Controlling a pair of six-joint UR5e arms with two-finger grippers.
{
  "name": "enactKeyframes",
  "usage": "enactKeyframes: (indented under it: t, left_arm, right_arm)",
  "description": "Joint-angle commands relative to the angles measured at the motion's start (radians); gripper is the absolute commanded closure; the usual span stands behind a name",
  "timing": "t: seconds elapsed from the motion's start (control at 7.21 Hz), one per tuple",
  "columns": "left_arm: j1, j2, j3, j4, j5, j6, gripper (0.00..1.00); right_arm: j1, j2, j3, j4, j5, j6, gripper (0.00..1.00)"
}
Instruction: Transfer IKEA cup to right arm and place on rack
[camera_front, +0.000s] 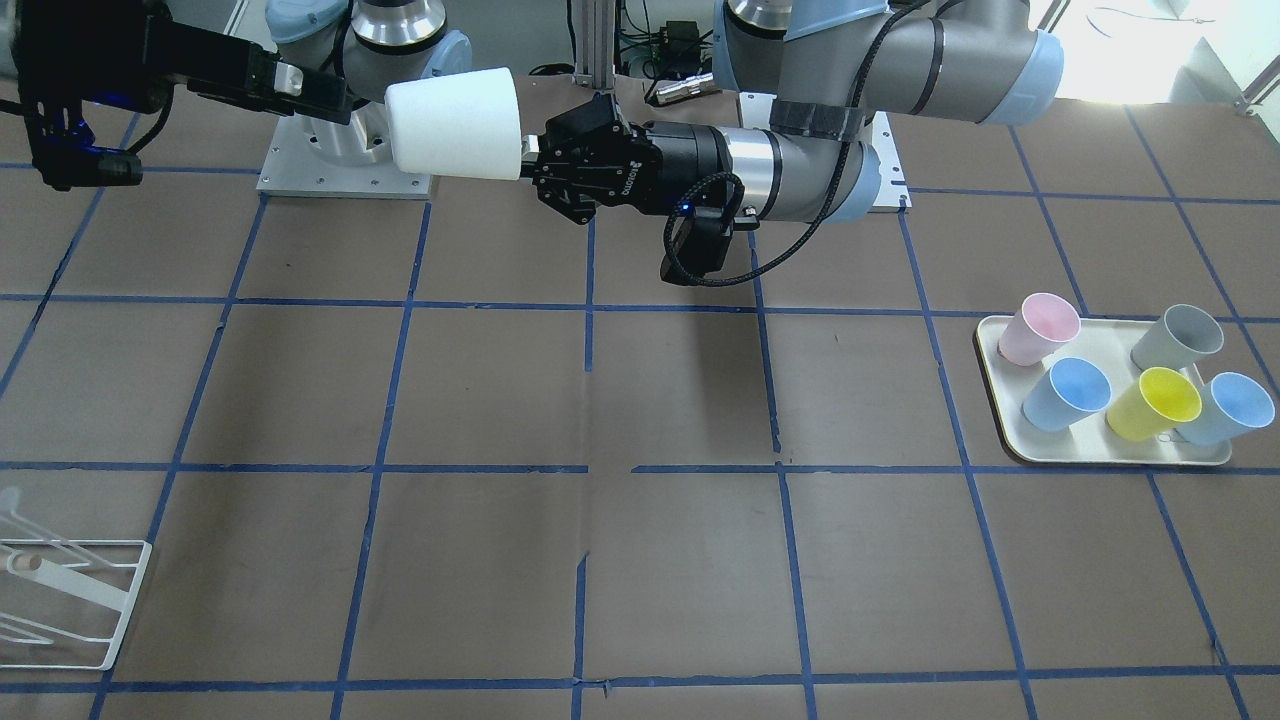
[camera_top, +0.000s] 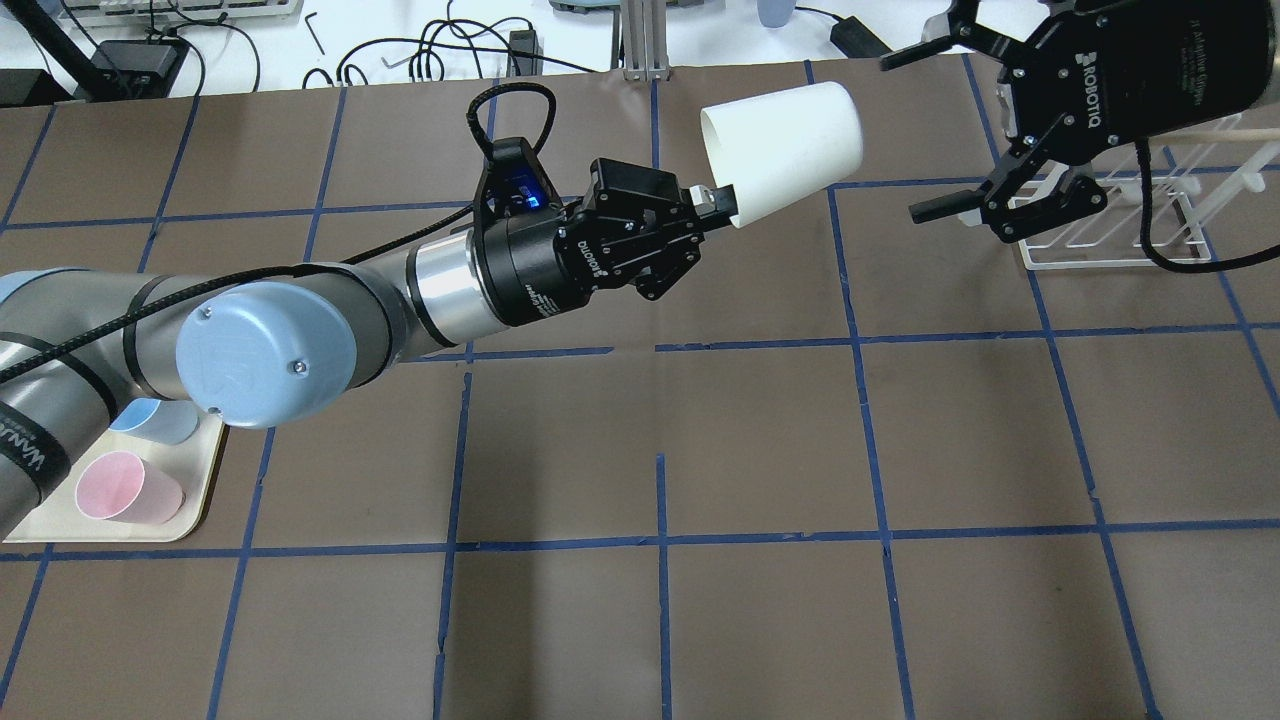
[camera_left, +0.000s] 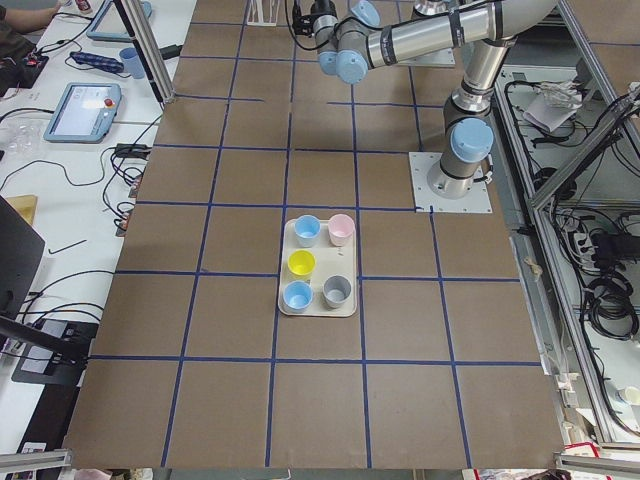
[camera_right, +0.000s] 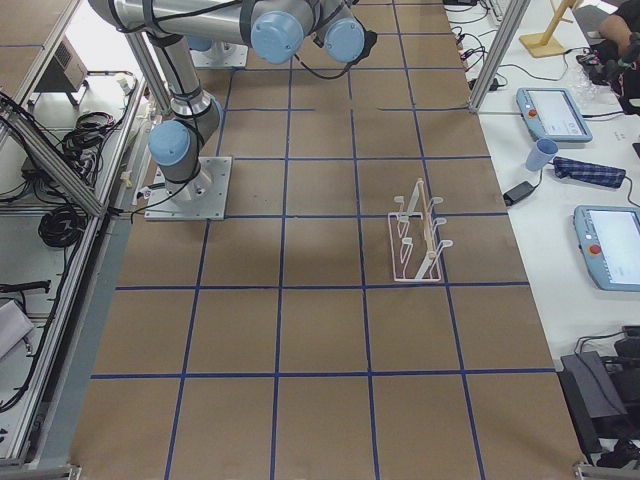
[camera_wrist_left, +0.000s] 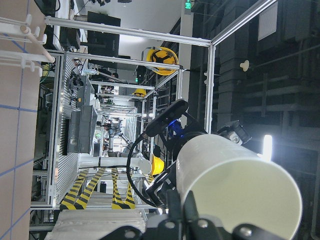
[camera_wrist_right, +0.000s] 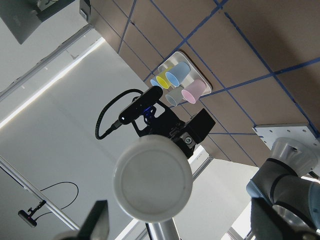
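The IKEA cup (camera_top: 785, 145), cream-white, lies horizontal in the air over the far middle of the table. My left gripper (camera_top: 715, 200) is shut on its rim, and the base points at the right arm. The cup also shows in the front view (camera_front: 455, 125) and the left wrist view (camera_wrist_left: 235, 185). My right gripper (camera_top: 900, 137) is open and empty, its fingertips a short gap from the cup's base. The right wrist view shows that round base (camera_wrist_right: 152, 180) centred between the spread fingers (camera_wrist_right: 98, 222). The white wire rack (camera_top: 1100, 230) stands on the table forward of the right gripper.
A cream tray (camera_front: 1000, 400) on the robot's left side holds several cups, among them a pink cup (camera_front: 1040, 328) and a grey cup (camera_front: 1178, 337). The rack also shows at the front view's lower left (camera_front: 70, 590). Brown table with a blue tape grid.
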Motion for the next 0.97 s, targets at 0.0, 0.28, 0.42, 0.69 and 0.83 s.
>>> enactKeyframes:
  t: [0.0,0.28,0.42,0.69,0.83]
  left_arm:
    - [0.000,0.000,0.000,0.002,-0.006,-0.002,1.00]
    - [0.000,-0.002,0.000,0.003,-0.008,0.000,1.00]
    - [0.000,-0.002,0.000,0.003,-0.008,-0.002,1.00]
    - [0.000,-0.003,0.000,0.003,-0.008,-0.002,1.00]
    - [0.000,-0.003,0.000,0.003,-0.008,-0.002,1.00]
  right_arm:
    - [0.054,0.014,-0.003,-0.020,0.033,0.003,0.00]
    - [0.057,0.014,-0.004,-0.023,0.047,0.006,0.00]
    - [0.058,0.014,-0.001,-0.034,0.056,0.006,0.00]
    - [0.060,0.017,0.000,-0.046,0.058,0.006,0.00]
    - [0.058,0.022,0.000,-0.046,0.058,0.006,0.00]
